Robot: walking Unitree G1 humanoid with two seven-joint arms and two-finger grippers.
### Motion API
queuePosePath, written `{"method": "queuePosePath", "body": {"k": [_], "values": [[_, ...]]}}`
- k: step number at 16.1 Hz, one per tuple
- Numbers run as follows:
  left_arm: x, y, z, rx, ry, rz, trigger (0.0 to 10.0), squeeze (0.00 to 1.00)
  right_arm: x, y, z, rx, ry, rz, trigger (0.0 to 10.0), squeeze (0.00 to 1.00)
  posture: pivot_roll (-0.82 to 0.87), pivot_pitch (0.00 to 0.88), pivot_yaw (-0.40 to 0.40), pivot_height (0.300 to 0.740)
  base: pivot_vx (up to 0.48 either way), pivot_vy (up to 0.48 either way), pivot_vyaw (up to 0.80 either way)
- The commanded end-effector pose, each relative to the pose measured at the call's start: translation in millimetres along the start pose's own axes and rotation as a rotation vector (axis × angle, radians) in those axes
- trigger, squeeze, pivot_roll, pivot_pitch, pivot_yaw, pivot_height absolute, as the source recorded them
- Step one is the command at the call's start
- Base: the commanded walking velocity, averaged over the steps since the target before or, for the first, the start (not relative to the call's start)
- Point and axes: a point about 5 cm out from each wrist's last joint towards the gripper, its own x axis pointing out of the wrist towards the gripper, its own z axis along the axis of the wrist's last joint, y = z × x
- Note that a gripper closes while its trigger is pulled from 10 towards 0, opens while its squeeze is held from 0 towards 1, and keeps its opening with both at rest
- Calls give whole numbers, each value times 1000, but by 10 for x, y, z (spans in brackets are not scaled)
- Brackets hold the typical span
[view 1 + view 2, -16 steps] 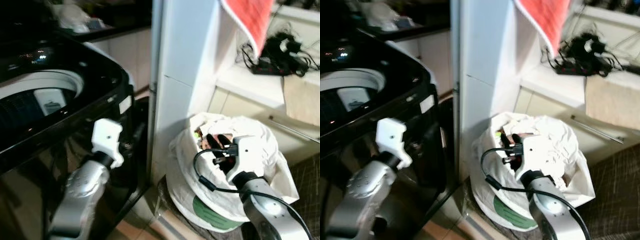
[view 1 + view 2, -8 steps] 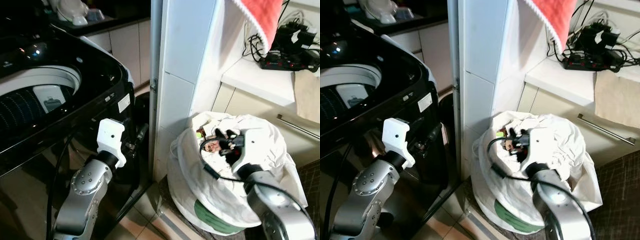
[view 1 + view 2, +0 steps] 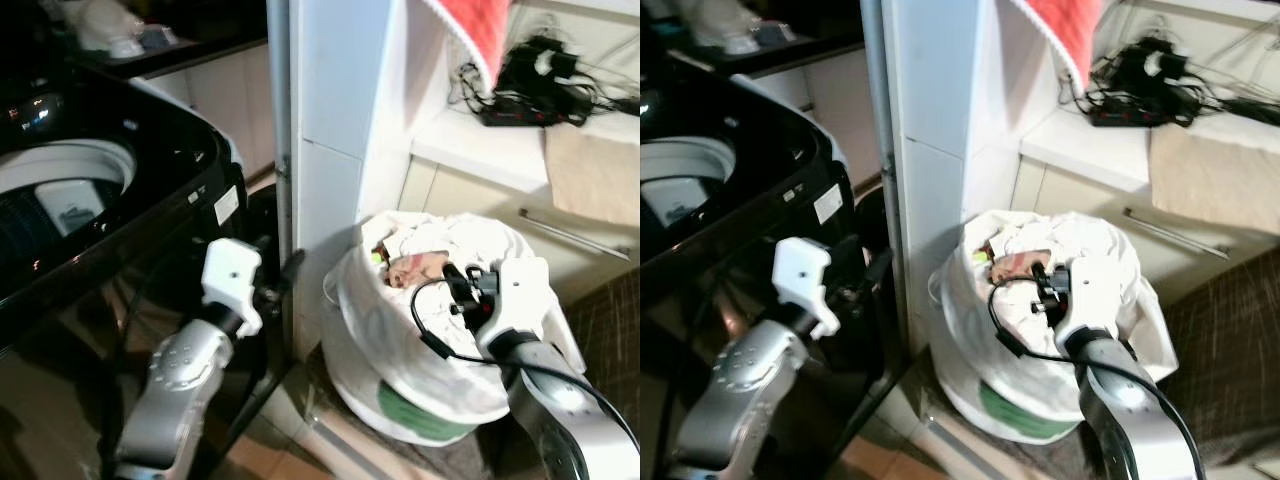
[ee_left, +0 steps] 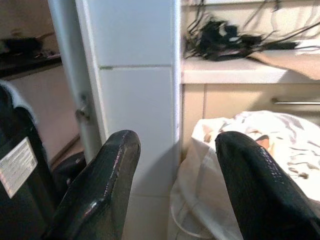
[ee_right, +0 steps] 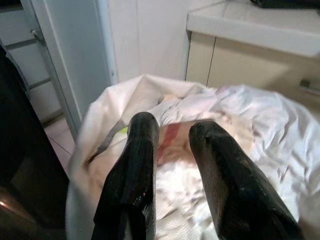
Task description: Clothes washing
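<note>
1. Down low at about 5 o'clock from the middle of the left eye view sits a white laundry bag (image 3: 400, 330). It is full of clothes (image 3: 415, 262) and stands just beside a white pillar (image 3: 330, 150).
2. The right gripper (image 5: 172, 150) hangs just above the open top of the bag. Its two black fingers (image 5: 132, 165) are a little apart and hold nothing. A pink and red cloth (image 5: 167, 142) lies under the gap between them.
3. A black cable (image 3: 435, 330) loops from the right wrist across the front of the bag.
4. The left gripper (image 4: 175, 165) is up in front of the black washing machine (image 3: 120, 200), which stands at 9 o'clock from the bag. Its fingers (image 4: 105, 185) are wide apart and hold nothing. It points at the pillar and the bag.
5. The washing machine's lid is open, and its round drum (image 3: 60, 190) shows inside.
6. At 1 o'clock from the bag is a white bench (image 3: 500, 150). A bunch of black cords and plugs (image 3: 530, 80) lies on it, with a tan cloth (image 3: 590, 170) beside them.
7. A red cloth (image 3: 475, 30) hangs down at the top, near 12 o'clock.
</note>
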Motion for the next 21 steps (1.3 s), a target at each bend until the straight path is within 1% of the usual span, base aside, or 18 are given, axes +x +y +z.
{"method": "queuePosePath", "body": {"k": [1,2,3,4,5,7,8,10,11,13,14,15,18,20,21], "values": [[16,62,32,24,-9,7,10000,0,-15,69,78,9,-30,28,10000,0,-53,0,-24,740,0,480,-800],[29,71,34,23,-9,15,10000,0,-19,61,84,12,-34,24,10000,0,-55,0,-20,740,0,480,-800],[41,71,46,48,-11,20,10000,0,-20,54,100,1,-48,20,10000,0,-55,0,-20,740,0,0,0],[48,60,65,90,-16,21,10000,0,-20,52,116,-18,-62,20,10000,0,-56,0,-17,740,0,-480,0],[53,50,70,101,-16,26,10000,0,-21,55,119,-31,-70,23,10000,0,-54,0,-18,740,0,-480,0],[53,39,62,74,-13,39,10000,0,-27,58,111,-38,-70,25,10000,0,-51,0,-23,740,0,-480,0],[50,43,64,46,-23,51,10000,0,-26,61,115,-37,-73,27,10000,0,-51,0,-23,740,0,0,0],[45,73,88,32,-44,81,10000,0,-23,59,122,-39,-76,34,10000,0,-48,0,-29,740,0,0,0],[41,81,95,70,-42,83,10000,0,-18,57,125,-41,-79,38,10000,0,-46,0,-32,740,0,0,0],[42,78,100,117,-40,90,10000,0,-12,60,128,-52,-78,53,10000,0,-45,0,-33,740,0,0,0],[47,78,99,118,-37,97,10000,0,-8,77,128,-72,-73,77,10000,0,-45,0,-33,740,0,-371,0],[51,78,98,113,-36,103,10000,0,-8,80,125,-73,-70,80,10000,0,-45,0,-33,740,0,-480,800],[62,72,97,118,-33,99,10000,0,-6,70,119,-72,-72,62,10000,0,-46,0,-27,740,0,-480,800],[69,74,100,123,-31,106,10000,0,-9,23,115,-39,-76,21,10000,0,-46,0,-25,740,0,-480,0],[74,80,101,97,-34,115,10000,0,-7,7,112,-40,-72,16,10000,0,-45,0,-24,740,0,0,0]]}}
